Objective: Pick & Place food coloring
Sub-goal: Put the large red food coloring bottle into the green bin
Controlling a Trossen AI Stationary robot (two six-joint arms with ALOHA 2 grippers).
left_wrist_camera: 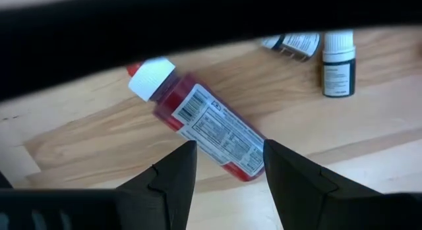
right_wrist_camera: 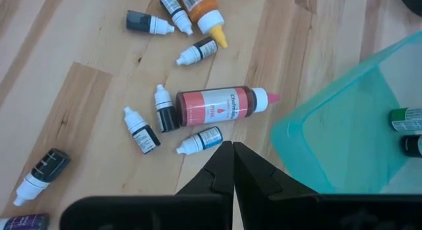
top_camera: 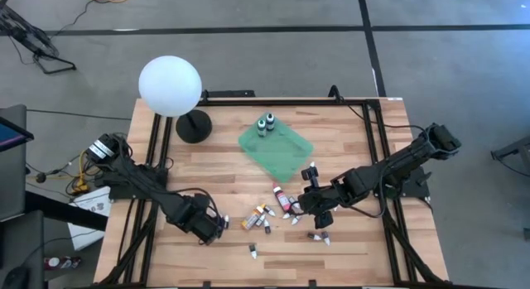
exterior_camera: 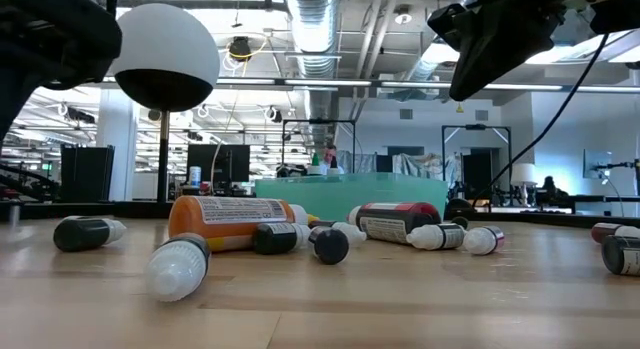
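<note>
L claw (left_wrist_camera: pixel 227 151) is open, fingers apart, low over the near-left part of the table (top_camera: pixel 364 248). A red bottle (left_wrist_camera: pixel 204 121) w/ white cap lies flat on the wood under it. Its base end shows between the two fingertips in the left wrist view; no contact visible, so not gripped. R claw (right_wrist_camera: pixel 232 145) is fully closed, fingers pressed together and holding nothing, hanging above the bottle scatter just beside the tray's near corner. White globe lamp (top_camera: pixel 170 85) on black base stands at the far-left of the table. Green tray (top_camera: pixel 286 156) sits mid-table toward the far side, turned diagonal. Two green-cap bottles (top_camera: pixel 265 123) stand upright side by side in its far corner, touching or nearly so. Rest of the food coloring is still on the wood, near side of the tray, between the two claws. Pink bottle (right_wrist_camera: pixel 214 108) lies flat, nozzle pointing toward the tray. Orange bottle (exterior_camera: pixel 225 217) is on its side at the left end of the scatter. Tiny white-tipped droppers lie around the pink one: a dark dropper (right_wrist_camera: pixel 142 130) beside its base, a blue-label dropper (right_wrist_camera: pixel 198 141) just beside it. One stray dropper (top_camera: pixel 252 252) lies alone toward the near edge, apart from the rest.
</note>
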